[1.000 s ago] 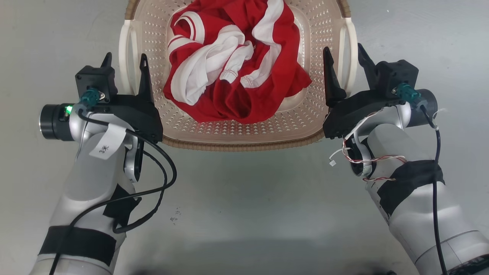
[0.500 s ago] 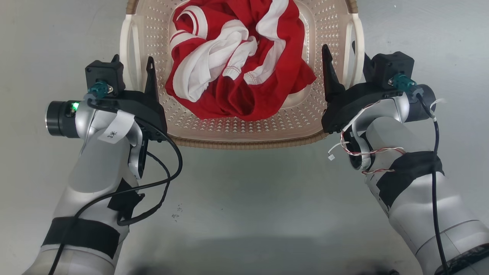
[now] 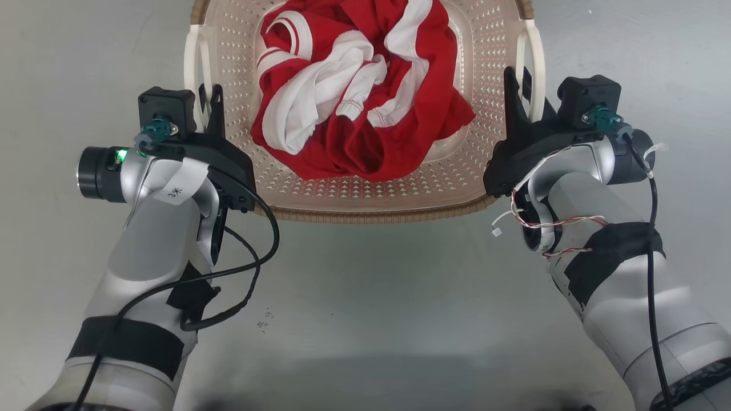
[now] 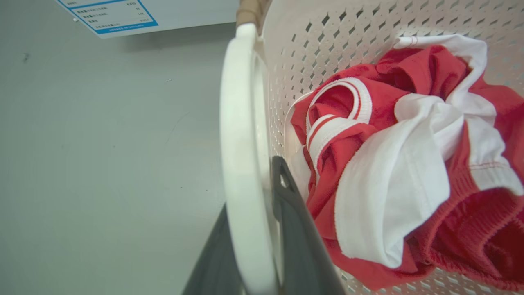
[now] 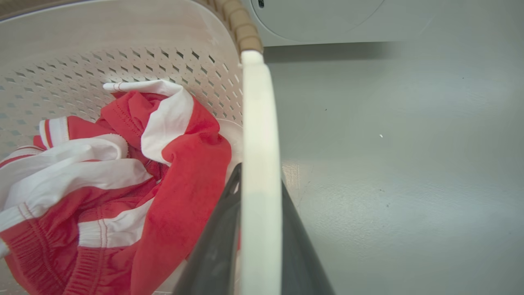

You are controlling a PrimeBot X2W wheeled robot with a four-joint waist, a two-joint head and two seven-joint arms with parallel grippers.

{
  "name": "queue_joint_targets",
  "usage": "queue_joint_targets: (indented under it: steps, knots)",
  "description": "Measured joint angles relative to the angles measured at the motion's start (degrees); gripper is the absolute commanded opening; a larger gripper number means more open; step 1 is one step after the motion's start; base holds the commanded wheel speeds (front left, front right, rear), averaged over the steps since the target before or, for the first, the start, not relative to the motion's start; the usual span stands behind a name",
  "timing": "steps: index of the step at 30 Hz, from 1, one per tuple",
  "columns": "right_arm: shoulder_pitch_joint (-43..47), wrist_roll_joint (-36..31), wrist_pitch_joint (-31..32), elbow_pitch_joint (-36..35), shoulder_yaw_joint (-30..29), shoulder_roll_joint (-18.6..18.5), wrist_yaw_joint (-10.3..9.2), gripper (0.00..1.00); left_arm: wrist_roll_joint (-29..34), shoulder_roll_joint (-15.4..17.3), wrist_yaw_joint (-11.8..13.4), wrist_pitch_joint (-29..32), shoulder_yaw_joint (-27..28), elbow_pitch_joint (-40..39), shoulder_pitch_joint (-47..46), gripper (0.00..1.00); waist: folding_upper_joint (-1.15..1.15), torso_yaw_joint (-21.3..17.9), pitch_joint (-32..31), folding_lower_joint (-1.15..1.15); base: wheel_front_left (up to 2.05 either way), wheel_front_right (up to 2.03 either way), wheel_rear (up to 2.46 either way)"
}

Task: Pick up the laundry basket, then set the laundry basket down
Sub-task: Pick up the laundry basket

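laundry basket [image 3: 365, 216] holds red-white clothes [image 3: 342, 148], washer [image 5: 319, 16] beyond; left fingers [image 3: 216, 108] and right fingers [image 3: 510, 100] pinch its handles [image 3: 190, 68].

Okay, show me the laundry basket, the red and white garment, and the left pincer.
laundry basket [image 3: 365, 216]: head view, brown near rim.
red and white garment [image 3: 354, 154]: head view, red fold.
left pincer [image 3: 208, 96]: head view, midway between its fingertips.

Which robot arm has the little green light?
The left arm: a green light glows near its wrist; the right arm carries red-and-white wires instead.
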Motion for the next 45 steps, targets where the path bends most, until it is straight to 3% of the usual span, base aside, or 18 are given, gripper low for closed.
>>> queue_joint_targets:
  steps: [20,45]
  knots:
    - [4.5,6.6,-0.1,1.7,6.0,-0.1,-0.04,0.00,0.0,-0.2,-1.0,-1.5,-2.0,5.7,2.5,0.00,0.00,-0.7,-6.9,0.00,0.00,0.00,0.00]
    - [20.8,16.1,0.7,1.7,14.9,0.2,-0.08,0.00,-5.1,-0.5,-1.9,-2.0,-7.7,8.5,18.5,0.00,-0.01,-2.1,-26.0,-0.01,0.00,0.00,0.00]
